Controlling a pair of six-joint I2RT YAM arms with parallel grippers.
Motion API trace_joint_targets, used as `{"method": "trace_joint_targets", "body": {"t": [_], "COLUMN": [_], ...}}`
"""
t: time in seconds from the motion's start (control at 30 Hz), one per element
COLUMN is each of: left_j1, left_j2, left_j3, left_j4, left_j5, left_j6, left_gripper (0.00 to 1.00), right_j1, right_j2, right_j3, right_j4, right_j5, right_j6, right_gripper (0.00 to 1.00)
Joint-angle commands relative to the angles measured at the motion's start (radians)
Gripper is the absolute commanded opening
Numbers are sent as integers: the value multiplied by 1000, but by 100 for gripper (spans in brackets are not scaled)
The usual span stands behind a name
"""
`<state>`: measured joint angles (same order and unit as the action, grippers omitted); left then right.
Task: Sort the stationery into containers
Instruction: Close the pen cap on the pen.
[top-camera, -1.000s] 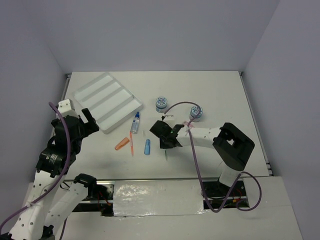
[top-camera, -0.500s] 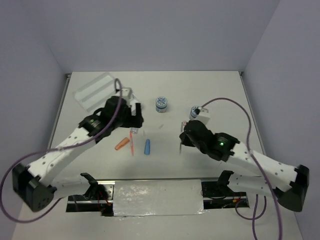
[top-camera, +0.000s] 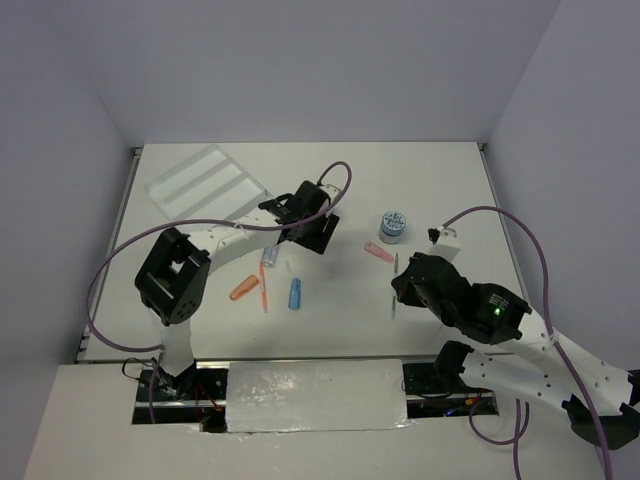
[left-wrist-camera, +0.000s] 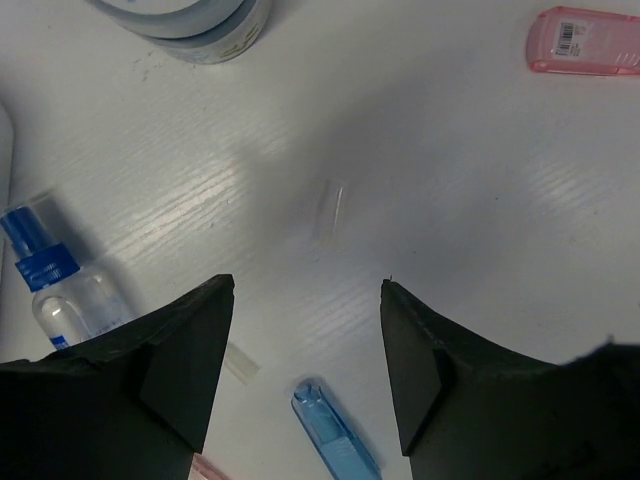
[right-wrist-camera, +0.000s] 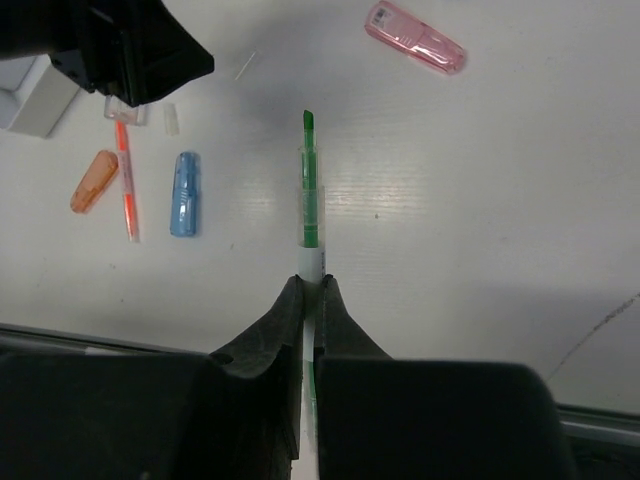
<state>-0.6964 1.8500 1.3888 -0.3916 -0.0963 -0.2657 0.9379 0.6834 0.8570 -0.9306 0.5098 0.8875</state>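
My right gripper (right-wrist-camera: 310, 287) is shut on a thin green-and-white pen (right-wrist-camera: 311, 190) and holds it above the table; in the top view the right gripper (top-camera: 405, 287) is at centre right. My left gripper (left-wrist-camera: 305, 288) is open and empty above the table, behind a blue cap (left-wrist-camera: 335, 437); in the top view the left gripper (top-camera: 316, 228) is near the centre. A clear blue-capped bottle (left-wrist-camera: 60, 290), one patterned pot (left-wrist-camera: 190, 25) and a pink cap (left-wrist-camera: 585, 40) lie around it. The second pot (top-camera: 393, 226) stands further right. The white divided tray (top-camera: 205, 178) is at the back left.
An orange cap (top-camera: 243, 290) and an orange pen (top-camera: 264, 291) lie left of the blue cap (top-camera: 295, 293). A small clear piece (left-wrist-camera: 328, 210) lies on the table ahead of the left fingers (left-wrist-camera: 190, 350). Walls close in the table on three sides.
The left gripper has moved right, from beside the tray to the centre near a pot. The right gripper has moved right and up, carrying the pen.
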Motion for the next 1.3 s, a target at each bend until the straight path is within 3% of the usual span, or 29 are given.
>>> {"method": "trace_joint_targets", "body": {"t": [0.0, 0.23, 0.67, 0.87, 1.07, 1.17, 1.27], "left_j1": [-3, -5, -12, -12, -12, -12, -14], "left_j2": [44, 166, 241, 259, 267, 268, 253], "left_j3": [76, 112, 130, 113, 96, 92, 84], "left_j4": [2, 0, 13, 16, 17, 17, 22], "left_j5": [39, 52, 26, 20, 44, 73, 86], "left_j6": [71, 63, 65, 57, 56, 56, 40], "left_gripper": [72, 61, 63, 58, 39, 22, 12], "right_j1": [-2, -2, -1, -1, -2, -2, -2], "right_j2": [10, 8, -2, -1, -4, -12, -19], "right_j3": [16, -4, -36, -32, -39, -52, -64], "right_j4": [-8, 22, 42, 41, 56, 75, 101], "right_j5": [-10, -30, -53, -57, -68, -83, -105], "right_j6": [-36, -70, -79, -84, -84, -93, -108], "right_gripper": [0, 0, 0, 0, 0, 0, 0]}}
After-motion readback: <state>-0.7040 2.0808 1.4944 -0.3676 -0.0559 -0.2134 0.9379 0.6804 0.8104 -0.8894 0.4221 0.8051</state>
